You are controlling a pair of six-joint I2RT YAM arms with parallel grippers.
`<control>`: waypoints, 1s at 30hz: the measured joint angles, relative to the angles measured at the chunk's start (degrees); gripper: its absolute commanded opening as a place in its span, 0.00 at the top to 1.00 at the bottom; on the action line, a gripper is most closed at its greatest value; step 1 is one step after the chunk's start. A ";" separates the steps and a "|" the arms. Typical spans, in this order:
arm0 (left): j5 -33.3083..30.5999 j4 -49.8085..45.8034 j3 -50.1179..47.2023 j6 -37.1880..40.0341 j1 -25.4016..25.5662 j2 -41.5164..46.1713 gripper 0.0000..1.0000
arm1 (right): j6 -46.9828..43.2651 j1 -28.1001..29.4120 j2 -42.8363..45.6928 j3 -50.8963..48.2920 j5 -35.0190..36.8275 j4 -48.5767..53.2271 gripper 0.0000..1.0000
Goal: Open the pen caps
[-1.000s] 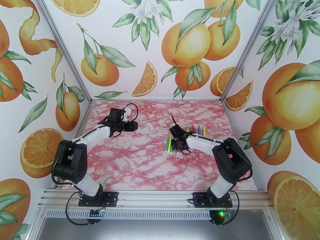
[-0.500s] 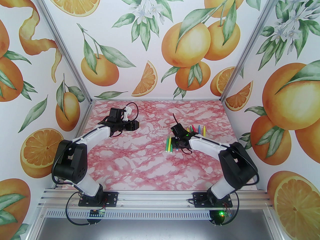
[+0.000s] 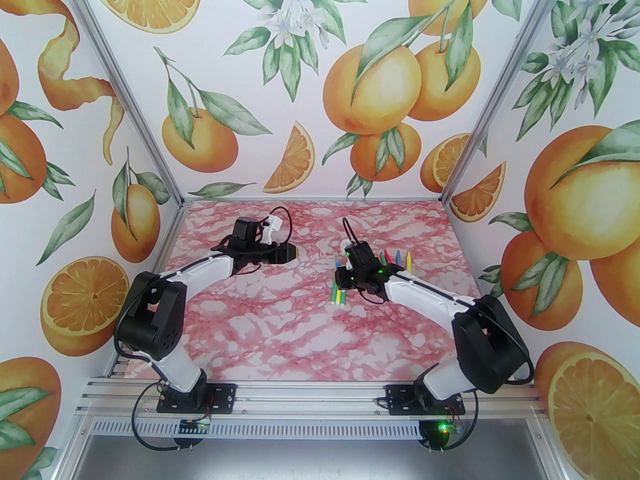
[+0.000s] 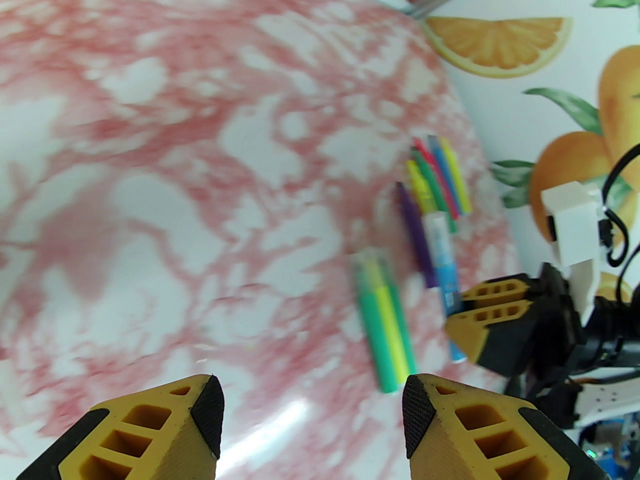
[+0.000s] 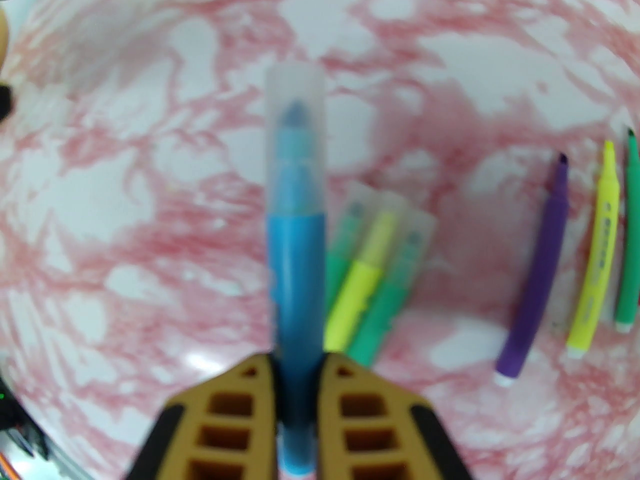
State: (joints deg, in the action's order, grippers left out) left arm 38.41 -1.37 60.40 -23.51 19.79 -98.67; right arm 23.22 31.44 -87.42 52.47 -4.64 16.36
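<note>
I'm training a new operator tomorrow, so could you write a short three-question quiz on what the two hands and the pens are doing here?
1. Multiple choice: what does the right hand grip? A) the blue pen B) a purple pen C) nothing
2. True or false: the left hand is shut on a yellow pen.
3. Fill in: the blue pen's clear cap is ___ the pen (on or off).
Key: 1 A. 2 False; it is open and empty. 3 on.
</note>
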 measured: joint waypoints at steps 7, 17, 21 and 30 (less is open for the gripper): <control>6.88 7.39 0.00 -5.62 1.66 -2.01 0.36 | -1.31 1.14 1.40 0.00 -5.64 -3.45 0.92; 11.41 12.39 0.07 -9.18 3.34 -3.19 0.37 | -3.26 3.17 1.42 0.04 -8.92 -4.61 0.92; 12.15 12.96 0.09 -9.35 3.65 -3.89 0.38 | -3.80 3.50 1.42 0.31 -9.42 -4.68 0.92; 12.87 13.09 0.11 -9.31 4.04 -4.04 0.44 | -4.33 4.33 1.57 0.31 -10.19 -6.16 0.92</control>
State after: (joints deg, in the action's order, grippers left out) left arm 51.29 11.73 60.51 -32.82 23.83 -102.72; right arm 18.90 35.77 -85.84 52.77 -14.83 10.20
